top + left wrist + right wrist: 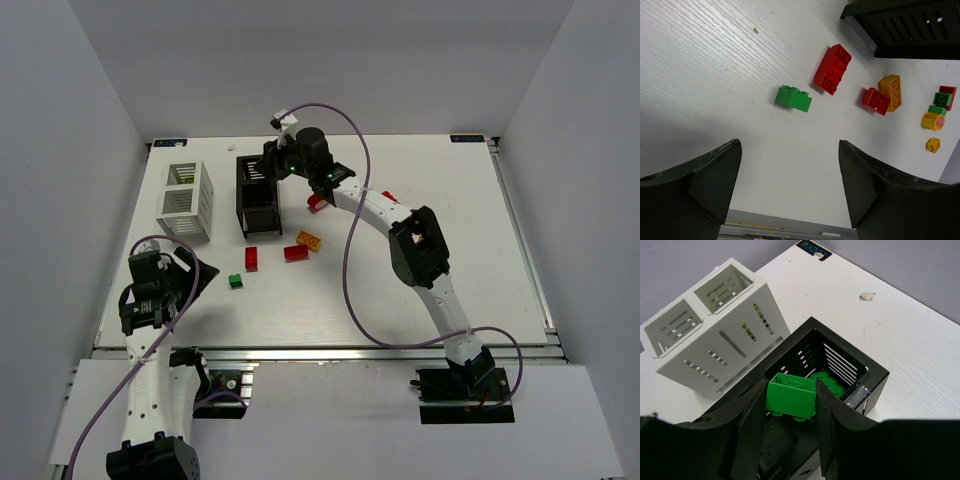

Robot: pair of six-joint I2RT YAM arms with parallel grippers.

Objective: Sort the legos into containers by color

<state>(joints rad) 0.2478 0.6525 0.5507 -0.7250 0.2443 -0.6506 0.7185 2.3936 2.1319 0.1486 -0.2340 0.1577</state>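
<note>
Two pincers on the job, and my left pincer (789, 146) is the near one. It hangs over the near left of the counter (330, 310), fingers spread wide, nothing between them.

Just past it, a dark green brick (793, 98) lies alone on the white top. A little farther, a long red brick (833, 69) lies by itself. To its right, a small red brick (876, 100) sits against an orange-yellow brick (890, 92). Farther right there's a small cluster: a round yellow-orange piece (933, 121), a tiny yellow brick (933, 144), and some green and red bits I can't separate cleanly.

Beyond the loose bricks stands the black bin (875, 377), upright. The white bin (735, 335) stands to its left, with a gap between them.

My right pincer (791, 390) is up over the black bin, clamped on a bright green brick (789, 402), one finger on each side. The brick hangs above the bin's rim. Below and past it, one compartment already holds a heap of green bricks (832, 382). I can't tell from here whether that is the near or the far compartment.
</note>
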